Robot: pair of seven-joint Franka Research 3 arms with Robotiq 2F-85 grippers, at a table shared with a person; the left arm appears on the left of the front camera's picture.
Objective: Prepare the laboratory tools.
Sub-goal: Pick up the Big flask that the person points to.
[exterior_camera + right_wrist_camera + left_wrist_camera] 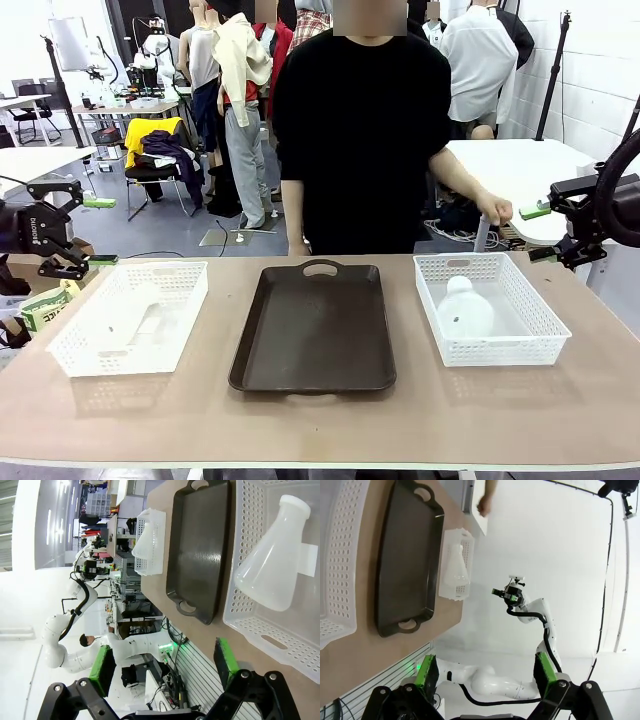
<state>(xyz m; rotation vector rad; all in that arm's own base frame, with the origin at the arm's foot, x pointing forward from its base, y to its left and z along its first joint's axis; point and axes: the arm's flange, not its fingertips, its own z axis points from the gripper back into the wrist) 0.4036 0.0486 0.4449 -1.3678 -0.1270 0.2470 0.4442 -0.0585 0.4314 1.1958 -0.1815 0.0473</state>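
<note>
Right wrist view: the right pincer (164, 667) stands wide and holds nothing, off the table (320, 420) edge at 3 o'clock. The left pincer (485, 675) is equally wide and empty, off the edge at 9 o'clock.

Nearest the right pincer is the right basket (545, 335), at 3 o'clock from the tray (315, 325). The right flask (465, 310) lies in it on its side, with the neck toward 12 o'clock. The left basket (75, 355) sits at 9 o'clock from the tray with the left flask (140, 318) inside.

Risks, as I judge them:
- A flask lying on its side is smooth and round, so it may roll or slip between the pads as they close.
- The basket walls leave little room, and a finger could catch the lattice and drag the basket.
- The person's hand (495, 208) rests at 12 o'clock from the right basket, close to the right pincer's way in.

The left flask is white on white and barely shows, so I cannot tell which way its neck points. I also cannot tell whether either flask holds anything.
</note>
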